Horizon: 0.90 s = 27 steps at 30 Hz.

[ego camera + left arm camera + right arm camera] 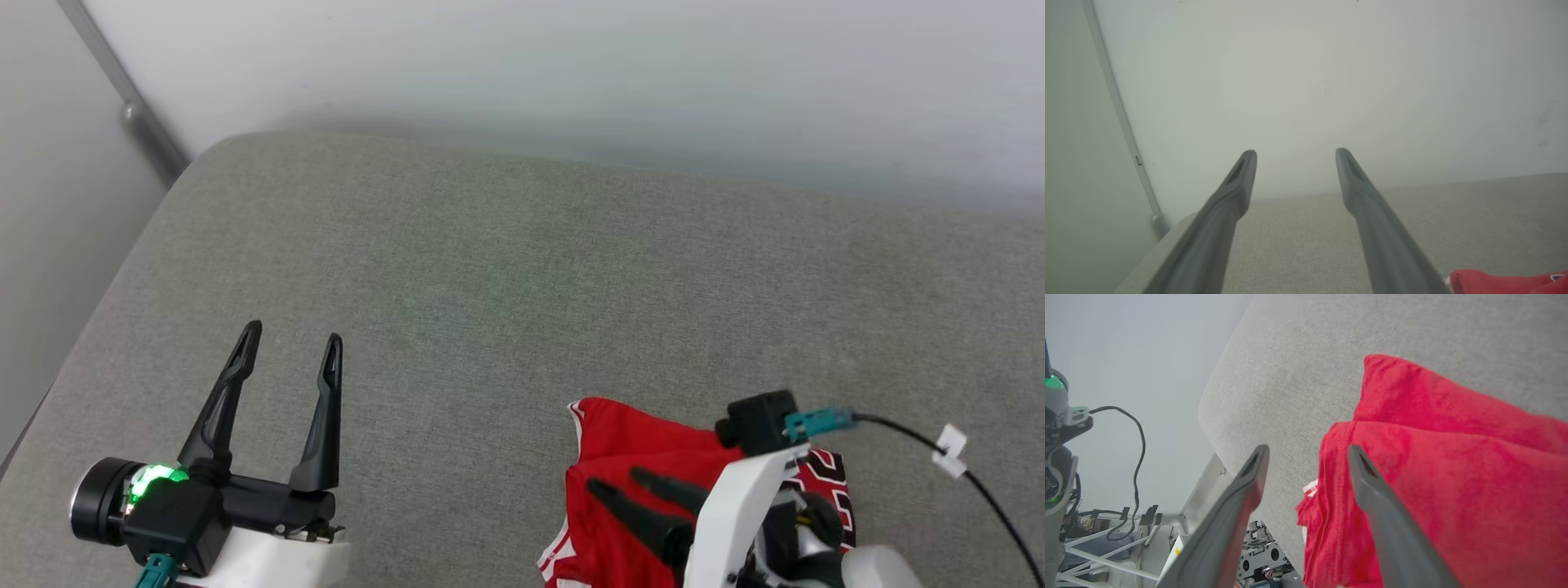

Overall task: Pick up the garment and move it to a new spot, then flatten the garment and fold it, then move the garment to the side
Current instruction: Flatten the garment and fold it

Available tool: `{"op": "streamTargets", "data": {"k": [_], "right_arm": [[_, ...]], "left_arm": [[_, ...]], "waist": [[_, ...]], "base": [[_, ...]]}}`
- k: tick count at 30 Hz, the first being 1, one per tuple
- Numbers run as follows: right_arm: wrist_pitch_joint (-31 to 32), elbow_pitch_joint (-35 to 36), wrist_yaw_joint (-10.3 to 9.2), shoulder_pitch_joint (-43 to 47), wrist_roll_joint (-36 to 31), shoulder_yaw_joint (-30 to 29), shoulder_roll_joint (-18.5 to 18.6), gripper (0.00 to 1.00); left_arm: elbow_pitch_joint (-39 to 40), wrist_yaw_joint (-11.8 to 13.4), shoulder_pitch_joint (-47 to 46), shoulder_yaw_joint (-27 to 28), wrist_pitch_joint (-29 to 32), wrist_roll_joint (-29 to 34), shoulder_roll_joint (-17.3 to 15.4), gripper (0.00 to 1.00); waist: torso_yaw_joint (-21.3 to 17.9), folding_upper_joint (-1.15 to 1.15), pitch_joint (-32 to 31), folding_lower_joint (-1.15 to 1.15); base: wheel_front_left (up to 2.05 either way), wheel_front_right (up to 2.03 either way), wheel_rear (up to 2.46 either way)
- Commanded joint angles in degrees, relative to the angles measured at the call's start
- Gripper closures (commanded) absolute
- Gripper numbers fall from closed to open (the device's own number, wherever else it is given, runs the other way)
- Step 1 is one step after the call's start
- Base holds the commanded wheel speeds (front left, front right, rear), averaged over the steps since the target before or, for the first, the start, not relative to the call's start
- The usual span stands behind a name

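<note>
The garment (637,441) is a red bundle with white trim, lying folded on the grey padded surface (490,286) at the near right. My right gripper (612,479) is open just above it, fingers pointing left across its near-left part. In the right wrist view one finger (1388,522) lies over the garment (1453,477), the other over the surface's edge, and the right gripper (1307,451) holds nothing. My left gripper (293,333) stands open and empty at the near left, well apart from the garment. In the left wrist view the left gripper (1296,152) faces the wall, with a corner of the garment (1494,281) at the lower right.
A pale wall (571,82) runs behind the surface, with a grey pipe (139,114) at the far left corner. A black cable with a white tag (949,449) trails from my right wrist. Robot frame parts (1126,539) show below the surface's near edge.
</note>
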<state>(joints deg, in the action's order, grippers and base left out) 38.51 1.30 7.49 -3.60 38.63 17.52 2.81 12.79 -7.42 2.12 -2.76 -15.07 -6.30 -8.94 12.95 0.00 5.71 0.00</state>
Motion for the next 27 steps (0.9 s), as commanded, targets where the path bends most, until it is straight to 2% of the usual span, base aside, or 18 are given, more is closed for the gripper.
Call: {"op": "streamTargets", "data": {"k": [1,4,7,13,18,23,26,27], "right_arm": [[-0.57,0.38,0.0,-1.28,-0.93,-0.82,0.09,0.0],[-2.27,1.68,0.0,-3.58,-3.52,-2.46,0.09,0.0],[-6.18,3.1,-0.01,-5.83,-6.48,-4.26,1.86,0.0],[-17.75,4.43,-0.01,-10.86,-18.61,-7.33,12.04,0.0],[-25.88,4.14,-0.01,-9.18,-22.84,-12.22,17.38,0.0],[-31.36,5.8,-0.01,-4.47,-23.13,-18.29,17.15,0.0],[-33.41,6.71,-0.01,-1.55,-23.84,-20.84,15.74,0.0],[-35.41,7.72,-0.01,1.1,-24.12,-23.03,13.64,0.0]], "left_arm": [[-0.05,-0.01,0.51,-0.05,-0.12,-0.1,-0.25,0.0],[-0.06,-0.01,0.83,-0.23,-0.12,0.05,-0.32,0.0],[0.01,-0.01,1.0,-0.3,-0.12,0.15,-0.4,0.0],[0.16,-0.02,0.9,-0.3,-0.12,0.31,-0.58,0.0],[0.03,-0.02,1.02,-0.69,-0.12,0.21,-0.59,0.0],[-0.08,-0.02,1.04,-1.19,-0.12,0.01,-0.71,0.0],[-0.24,-0.02,0.87,-1.45,-0.12,-0.02,-0.78,0.0],[-0.5,-0.02,0.97,-1.65,-0.12,-0.13,-0.74,0.0]], "waist": [[-0.45,0.0,-0.37,0.0],[-1.28,0.0,-0.91,0.0],[-2.34,0.0,-1.29,0.0],[-4.51,0.0,-1.41,0.0],[-5.93,0.0,-1.32,0.0],[-6.75,0.0,-0.66,0.0],[-6.86,0.0,-0.45,0.0],[-6.98,0.0,-0.35,0.0]], "base": [[0.0,0.0,0.0],[0.0,0.0,0.0],[0.0,0.0,0.0],[0.0,0.0,0.0],[0.0,0.0,0.0],[0.0,0.0,0.0],[0.0,0.0,0.0],[0.0,0.0,0.0]]}}
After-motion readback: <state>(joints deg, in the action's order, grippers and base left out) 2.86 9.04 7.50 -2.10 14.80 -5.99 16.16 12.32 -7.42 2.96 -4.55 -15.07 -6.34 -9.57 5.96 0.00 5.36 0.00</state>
